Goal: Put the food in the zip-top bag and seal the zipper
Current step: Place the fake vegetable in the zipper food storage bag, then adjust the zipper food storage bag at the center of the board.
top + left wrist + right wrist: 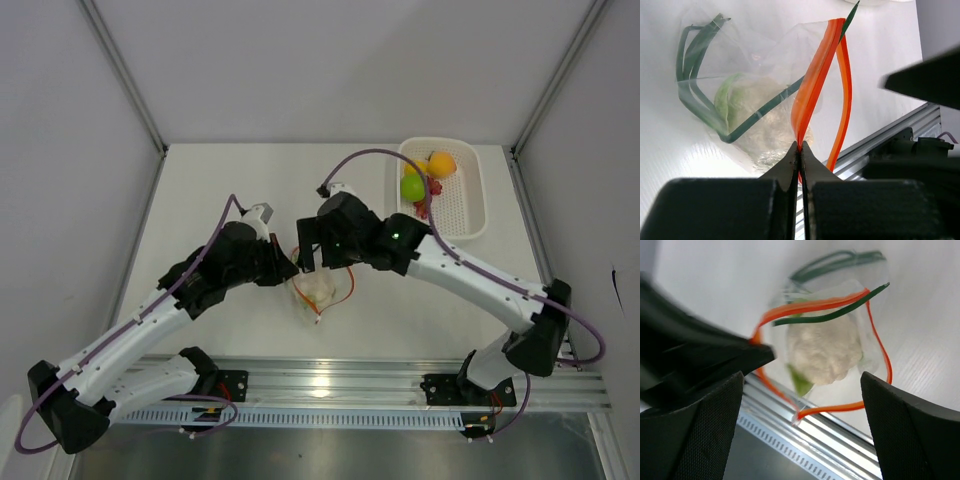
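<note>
The clear zip-top bag lies on the table between the two grippers, its mouth open. Inside is the pale leafy piece. My left gripper is shut on one side of the red-orange zipper and holds it up. My right gripper is open and empty, hovering over the bag's mouth. The green apple, orange-yellow fruit, yellow piece and red bits lie in the basket.
The white perforated basket stands at the back right of the table. The aluminium rail runs along the near edge, just below the bag. Grey walls close in the table on the left, right and back.
</note>
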Controlling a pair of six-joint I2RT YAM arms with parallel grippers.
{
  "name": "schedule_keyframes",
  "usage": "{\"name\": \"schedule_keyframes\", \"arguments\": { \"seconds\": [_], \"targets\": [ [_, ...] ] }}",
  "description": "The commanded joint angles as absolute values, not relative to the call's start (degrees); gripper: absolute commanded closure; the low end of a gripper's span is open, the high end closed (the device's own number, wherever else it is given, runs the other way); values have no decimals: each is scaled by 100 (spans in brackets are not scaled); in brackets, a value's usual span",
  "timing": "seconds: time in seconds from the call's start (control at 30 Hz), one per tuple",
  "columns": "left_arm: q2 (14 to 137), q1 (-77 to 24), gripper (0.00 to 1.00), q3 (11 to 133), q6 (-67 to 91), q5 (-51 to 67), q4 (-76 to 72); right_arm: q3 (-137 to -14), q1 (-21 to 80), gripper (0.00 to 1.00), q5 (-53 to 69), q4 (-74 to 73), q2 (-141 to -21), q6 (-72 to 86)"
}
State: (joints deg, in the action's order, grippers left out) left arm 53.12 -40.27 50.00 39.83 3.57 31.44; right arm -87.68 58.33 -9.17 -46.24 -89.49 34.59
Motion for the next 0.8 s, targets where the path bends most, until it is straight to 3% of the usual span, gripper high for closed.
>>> {"name": "schedule_keyframes", "arguments": {
  "seconds": [0.0,0.2,0.43,0.67,0.77],
  "targets": [
    [5273,-4025,100,5151,3876,202,2953,-9317,5933,2,-1124,-4641,-8052,3375],
    [5309,-4025,99,5194,3894,343,2892,-8747,5730,13,-1415,-4913,-7595,3471],
    [5317,-4025,99,5212,3885,404,2900,-6946,5757,21,-1142,-4079,-7207,3928],
    [5300,-4025,100,5159,3885,422,2883,-6127,5696,27,-1345,-3499,-7224,3929],
    [5335,-4025,99,5159,3894,483,2857,-5960,5538,35,-1108,-3016,-7321,3841]
  ]
}}
